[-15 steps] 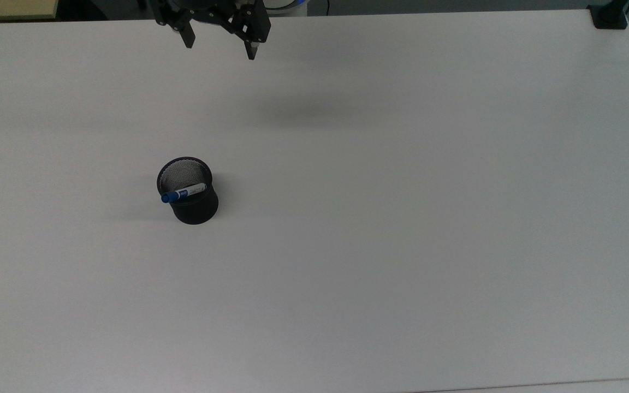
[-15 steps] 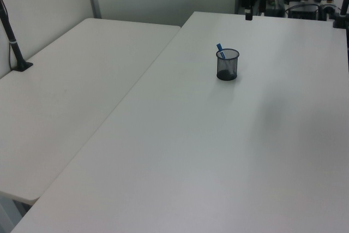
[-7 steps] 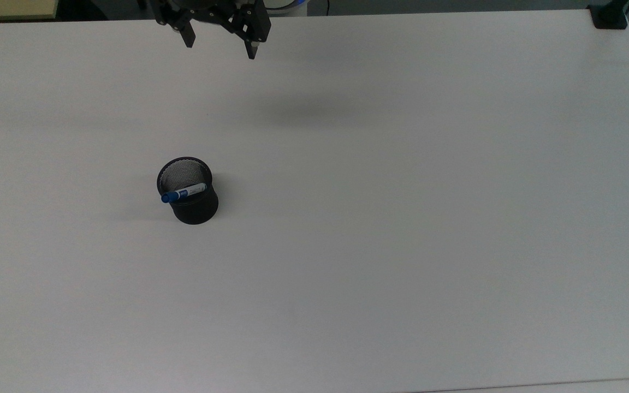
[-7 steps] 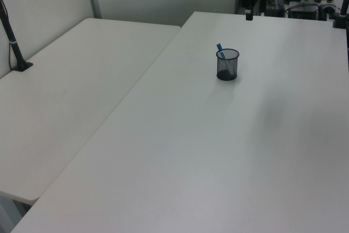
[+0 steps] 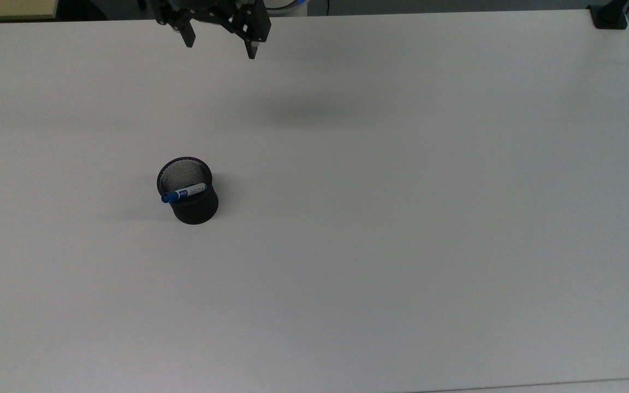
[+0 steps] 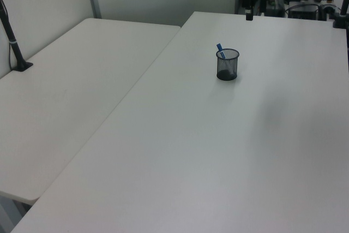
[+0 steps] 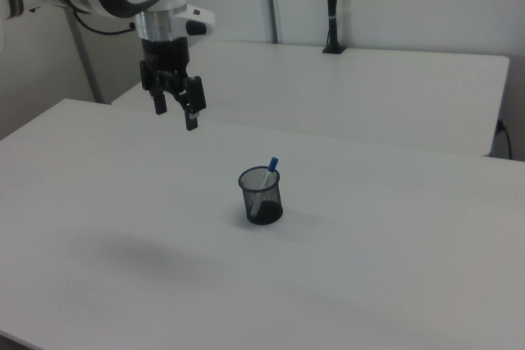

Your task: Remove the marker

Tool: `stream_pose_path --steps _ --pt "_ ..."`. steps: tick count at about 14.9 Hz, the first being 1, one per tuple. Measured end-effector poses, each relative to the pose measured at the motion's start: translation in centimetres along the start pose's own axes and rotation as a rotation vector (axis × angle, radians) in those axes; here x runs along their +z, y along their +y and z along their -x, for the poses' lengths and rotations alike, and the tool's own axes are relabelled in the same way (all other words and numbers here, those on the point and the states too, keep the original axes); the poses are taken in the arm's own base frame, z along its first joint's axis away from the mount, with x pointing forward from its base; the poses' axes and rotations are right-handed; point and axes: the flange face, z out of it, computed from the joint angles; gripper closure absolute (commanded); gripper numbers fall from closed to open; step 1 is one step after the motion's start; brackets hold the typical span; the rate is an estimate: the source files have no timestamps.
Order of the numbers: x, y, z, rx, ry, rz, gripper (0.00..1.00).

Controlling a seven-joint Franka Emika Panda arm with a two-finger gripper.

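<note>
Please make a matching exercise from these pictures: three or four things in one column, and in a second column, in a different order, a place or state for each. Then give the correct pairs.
Things:
1. marker
2. mesh cup
3. gripper
4. black post

Places or states:
A. open, high above the table
B. stands on the white table
C. leans inside the cup, blue cap up
D. upright on the far table in the right view

Pairs: 1-C, 2-B, 3-A, 4-D

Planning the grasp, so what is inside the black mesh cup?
A white marker with a blue cap leans inside the black mesh cup, cap above the rim. Its lower end is obscured by the mesh wall.
</note>
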Motion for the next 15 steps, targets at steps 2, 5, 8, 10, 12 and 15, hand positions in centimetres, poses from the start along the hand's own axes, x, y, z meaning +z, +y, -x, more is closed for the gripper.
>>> stream_pose_path --steps 2,5,8,10,12,15 --pt "0.0 0.0 0.0 0.000 -0.001 0.000 0.00" --pt "0.0 0.0 0.0 -0.002 -0.001 0.000 0.00" --pt "0.0 0.0 0.0 -0.003 -0.001 0.000 0.00" --pt "0.0 0.1 0.0 -0.006 -0.001 0.000 0.00" --pt "0.0 0.1 0.0 -0.007 -0.001 0.000 0.00" --pt "-0.2 1.0 -0.2 0.005 0.010 0.013 0.00"
